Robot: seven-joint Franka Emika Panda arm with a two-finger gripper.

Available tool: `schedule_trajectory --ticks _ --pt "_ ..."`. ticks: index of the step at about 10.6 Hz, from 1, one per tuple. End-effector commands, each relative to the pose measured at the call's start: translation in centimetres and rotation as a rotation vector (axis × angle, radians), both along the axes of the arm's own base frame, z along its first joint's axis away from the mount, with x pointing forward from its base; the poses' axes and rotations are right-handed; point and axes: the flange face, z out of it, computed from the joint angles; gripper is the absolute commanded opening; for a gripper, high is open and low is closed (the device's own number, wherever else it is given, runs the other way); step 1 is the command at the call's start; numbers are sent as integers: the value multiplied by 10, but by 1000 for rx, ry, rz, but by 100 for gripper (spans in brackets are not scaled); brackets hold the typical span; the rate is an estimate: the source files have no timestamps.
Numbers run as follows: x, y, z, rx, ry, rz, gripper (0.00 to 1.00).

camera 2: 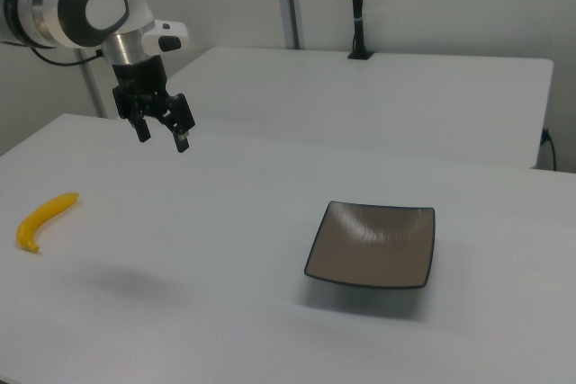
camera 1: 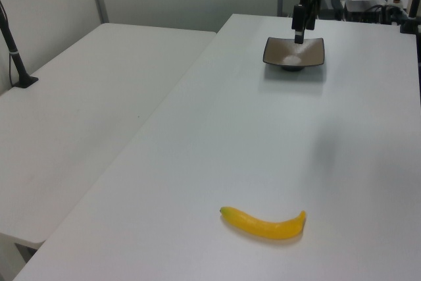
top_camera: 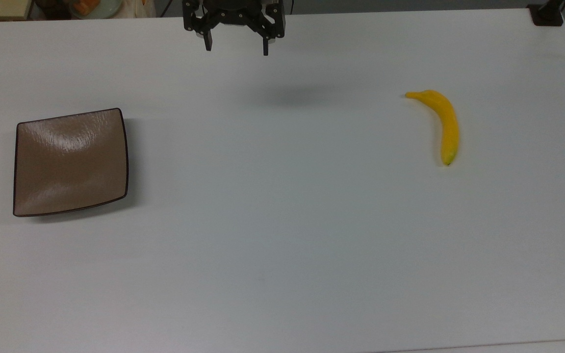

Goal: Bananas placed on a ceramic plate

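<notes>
A banana lies on the table [top_camera: 282, 235], well apart from the wide-open, empty fingers [top_camera: 208, 41] hanging high above, so the gripper [top_camera: 237, 45] should descend straddling the fruit's middle before carrying it to the ceramic plate [top_camera: 70, 162].

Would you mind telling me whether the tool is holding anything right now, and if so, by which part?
Nothing is held: the tool hangs open above the table, apart from the banana.

Open table [top_camera: 282, 220] between banana [top_camera: 443, 122] and plate [top_camera: 70, 162]
</notes>
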Motion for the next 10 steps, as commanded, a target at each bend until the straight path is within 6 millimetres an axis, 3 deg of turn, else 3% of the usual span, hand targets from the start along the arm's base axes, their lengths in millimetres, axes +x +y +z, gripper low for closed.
schedule_trajectory --ticks 1,10 --pt "-1 3 -1 -11 -41 6 100" --pt "1 6 -7 5 -33 3 100"
